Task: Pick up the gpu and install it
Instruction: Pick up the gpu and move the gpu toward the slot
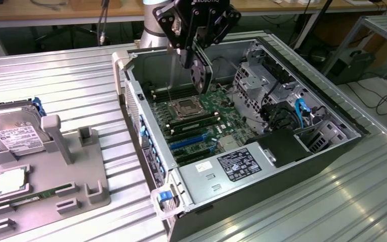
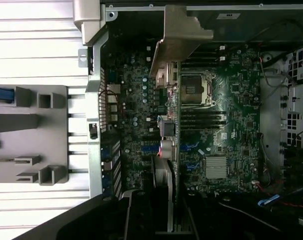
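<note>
Clamping the gpu (image 1: 201, 75) by its upper edge, the jaws stand partly closed on it and hold it upright, its pale bracket (image 2: 179, 35) toward the case's rear wall. The card hangs inside the open computer case (image 1: 134, 101), above the motherboard (image 1: 223, 118) near the CPU socket (image 1: 185, 107), apart from the blue expansion slots (image 1: 190, 142). Judging by this, the pick-up is done and the card is not yet seated. The grey parts fixture (image 1: 66, 186) sits on the counter (image 1: 66, 75) beside the case.
</note>
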Tool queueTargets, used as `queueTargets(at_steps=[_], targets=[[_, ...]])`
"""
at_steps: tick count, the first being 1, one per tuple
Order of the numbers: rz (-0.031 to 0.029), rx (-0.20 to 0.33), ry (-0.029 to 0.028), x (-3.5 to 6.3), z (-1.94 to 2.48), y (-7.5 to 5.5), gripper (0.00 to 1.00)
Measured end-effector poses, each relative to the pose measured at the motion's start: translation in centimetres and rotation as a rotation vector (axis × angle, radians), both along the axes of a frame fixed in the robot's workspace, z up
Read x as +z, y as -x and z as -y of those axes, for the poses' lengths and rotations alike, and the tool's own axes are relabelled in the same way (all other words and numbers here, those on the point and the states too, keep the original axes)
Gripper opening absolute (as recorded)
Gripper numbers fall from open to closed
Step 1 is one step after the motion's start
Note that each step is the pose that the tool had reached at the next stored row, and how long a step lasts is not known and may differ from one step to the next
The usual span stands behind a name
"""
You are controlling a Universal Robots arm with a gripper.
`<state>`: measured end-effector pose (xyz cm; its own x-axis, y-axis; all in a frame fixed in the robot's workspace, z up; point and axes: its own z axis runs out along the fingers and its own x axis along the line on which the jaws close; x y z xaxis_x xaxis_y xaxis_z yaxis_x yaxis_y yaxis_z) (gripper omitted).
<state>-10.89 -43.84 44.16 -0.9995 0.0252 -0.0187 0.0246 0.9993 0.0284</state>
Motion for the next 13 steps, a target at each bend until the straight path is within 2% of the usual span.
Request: queueTargets(at_steps=[6,9,11,12,13], targets=[[0.0000,0.000,0.0001,-0.03,-0.51,-1.9,0.27],[0.0000,0.000,0.0001,-0.06,-0.93,-3.0,0.27],[0.0001,0.000,0.0000,-0.09,-0.97,-3.7,0.27],[0.0000,0.001,0.0002,-0.14,-0.99,-4.9,0.27],[0.0000,0.002,0.0002,-0.15,-1.00,-5.2,0.27]])
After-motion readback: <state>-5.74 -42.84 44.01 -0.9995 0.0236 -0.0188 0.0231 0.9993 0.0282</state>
